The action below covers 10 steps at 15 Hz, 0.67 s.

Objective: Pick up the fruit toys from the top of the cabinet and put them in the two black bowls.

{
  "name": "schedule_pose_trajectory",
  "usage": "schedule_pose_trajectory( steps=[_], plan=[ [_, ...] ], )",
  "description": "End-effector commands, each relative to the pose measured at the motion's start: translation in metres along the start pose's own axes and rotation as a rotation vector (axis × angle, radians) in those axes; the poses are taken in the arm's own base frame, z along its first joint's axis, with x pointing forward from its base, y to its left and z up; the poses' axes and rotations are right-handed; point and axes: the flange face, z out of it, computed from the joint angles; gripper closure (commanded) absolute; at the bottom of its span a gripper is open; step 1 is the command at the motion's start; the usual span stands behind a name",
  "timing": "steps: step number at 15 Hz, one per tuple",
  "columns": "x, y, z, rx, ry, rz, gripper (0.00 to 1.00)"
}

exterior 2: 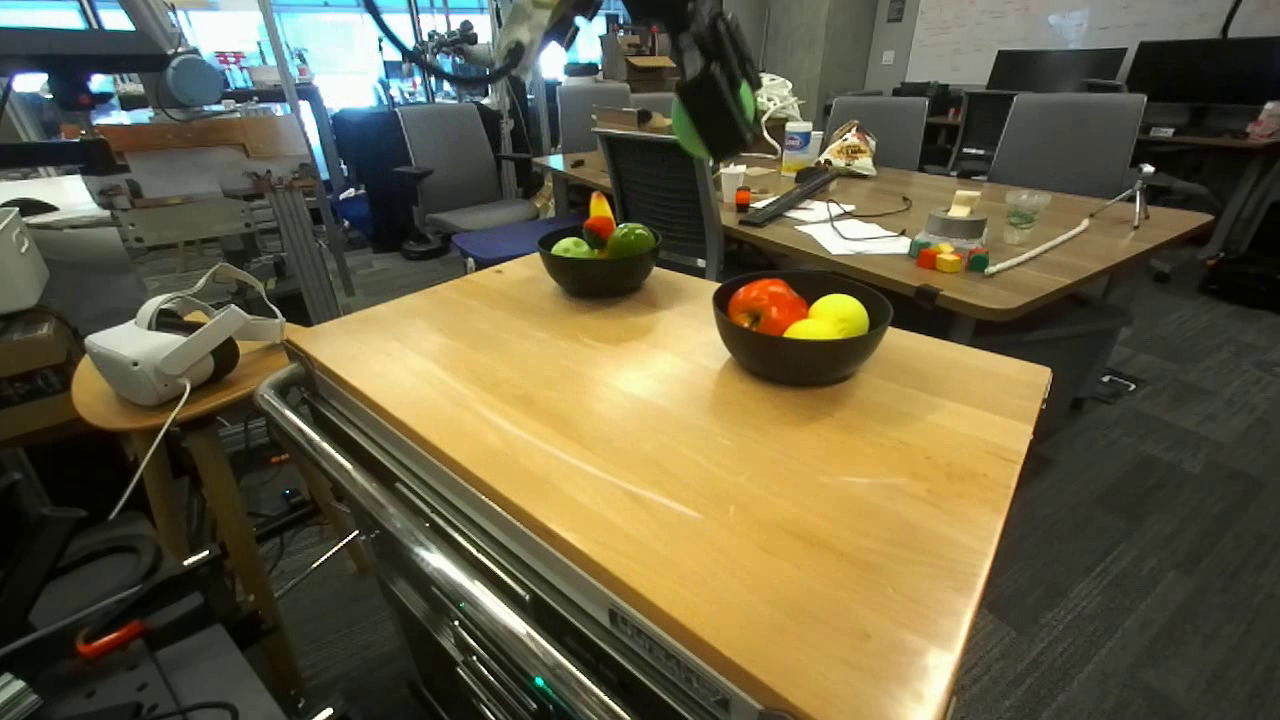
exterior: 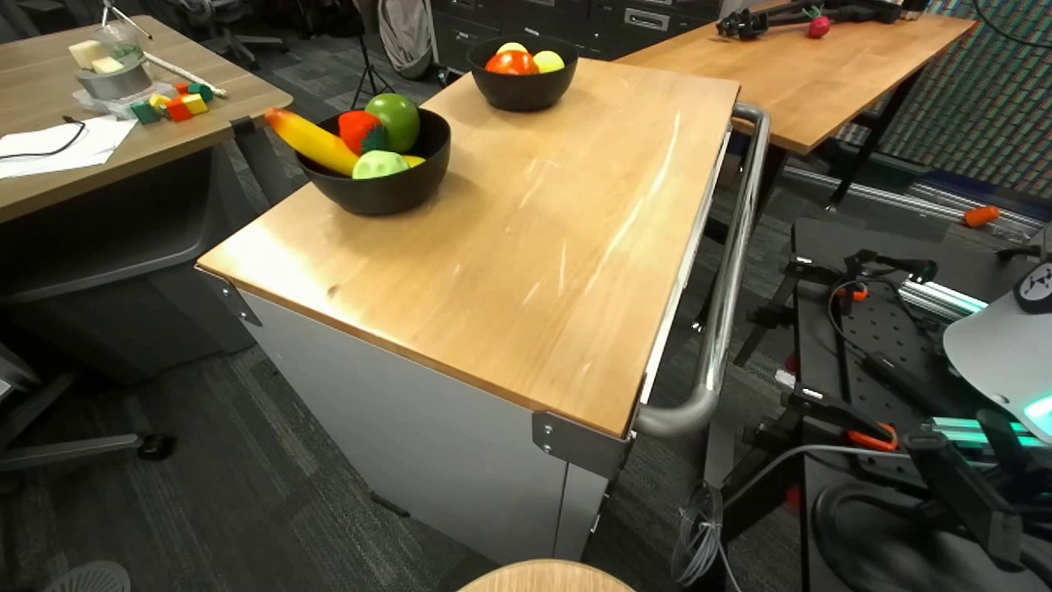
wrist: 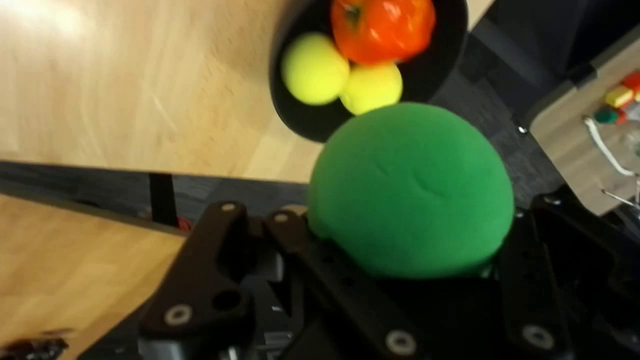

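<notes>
Green and rounded, a toy (wrist: 410, 170) hangs mid-air, pinched in the gripper (wrist: 410, 222); the wrist view shows only one black bowl (wrist: 321, 123), both exterior views a second bowl (exterior: 378, 196) too.

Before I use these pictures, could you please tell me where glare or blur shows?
In the wrist view, the yellow fruits look blurred and glare whitens the cabinet top at upper left; in both exterior views, that top also shows glare; in an exterior view, the windows look overexposed.
</notes>
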Motion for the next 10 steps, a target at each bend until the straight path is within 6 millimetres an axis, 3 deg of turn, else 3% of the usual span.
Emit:
schedule_pose_trajectory(
  steps=[1,4,7,10],
  plan=[
    [0.032,-0.039,0.013,0.066,0.151,-0.021,0.95],
    [0.03,-0.049,0.063,0.031,0.178,-0.017,0.94],
    [0.015,-0.047,0.118,-0.034,0.144,-0.005,0.94],
    [0.003,-0.041,0.156,-0.092,0.112,-0.011,0.94]
  ],
)
